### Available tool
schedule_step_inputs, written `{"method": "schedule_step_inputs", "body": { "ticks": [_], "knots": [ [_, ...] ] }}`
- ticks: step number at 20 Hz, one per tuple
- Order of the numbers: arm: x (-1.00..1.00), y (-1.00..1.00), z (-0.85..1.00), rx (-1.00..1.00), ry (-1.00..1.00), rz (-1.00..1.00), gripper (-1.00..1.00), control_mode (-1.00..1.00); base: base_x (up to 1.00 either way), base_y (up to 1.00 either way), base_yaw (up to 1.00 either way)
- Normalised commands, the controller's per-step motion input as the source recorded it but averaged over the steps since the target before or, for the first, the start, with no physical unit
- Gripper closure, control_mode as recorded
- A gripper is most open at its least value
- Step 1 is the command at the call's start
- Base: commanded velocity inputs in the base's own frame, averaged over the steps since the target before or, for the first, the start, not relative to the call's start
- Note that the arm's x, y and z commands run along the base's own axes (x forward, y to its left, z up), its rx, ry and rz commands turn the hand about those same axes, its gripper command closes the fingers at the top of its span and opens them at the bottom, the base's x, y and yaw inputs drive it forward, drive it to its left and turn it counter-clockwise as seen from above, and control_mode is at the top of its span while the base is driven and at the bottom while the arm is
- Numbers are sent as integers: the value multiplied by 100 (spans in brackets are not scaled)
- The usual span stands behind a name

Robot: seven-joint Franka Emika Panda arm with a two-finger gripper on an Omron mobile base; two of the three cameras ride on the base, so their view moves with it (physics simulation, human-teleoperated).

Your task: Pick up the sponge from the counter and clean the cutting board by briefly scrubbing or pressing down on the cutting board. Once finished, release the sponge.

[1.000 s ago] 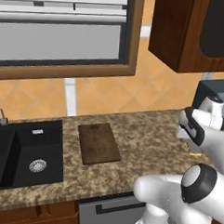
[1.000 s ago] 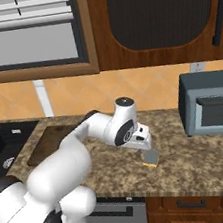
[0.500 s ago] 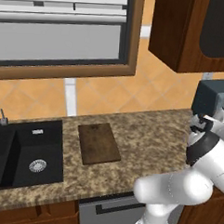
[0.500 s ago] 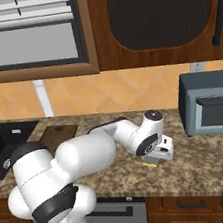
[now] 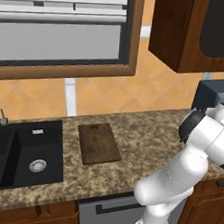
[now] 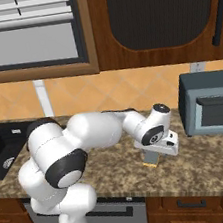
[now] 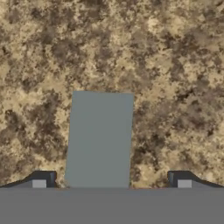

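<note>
Speckled granite table point(image 7: 175, 65) lies under our claw point(image 7: 111, 183), whose fingers point(image 7: 183, 181) stand apart on either side of the sponge point(image 7: 100, 140), not yet gripping. We judge that closing too high could let the sponge slip free. From here the cutting board point(image 5: 99, 143) sits well off toward the sink point(image 5: 25, 158).

We read no text, labels, brands or numbers anywhere. Microwave point(image 6: 212, 109) front at right of the right base view is blank, cabinet point(image 6: 155, 18) doors at top carry no markings, sponge point(image 7: 99, 140) top in the hand view is plain grey.
</note>
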Motion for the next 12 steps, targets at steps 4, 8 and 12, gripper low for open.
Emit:
{"method": "schedule_step_inputs", "body": {
  "ticks": [4,8,12],
  "knots": [
    [0,0,-15,0,0,0,-100,-100,0,0,0],
    [0,0,-18,0,0,0,-100,-100,0,0,0],
    [0,23,-6,0,0,0,-100,-100,0,0,0]
  ]
}}
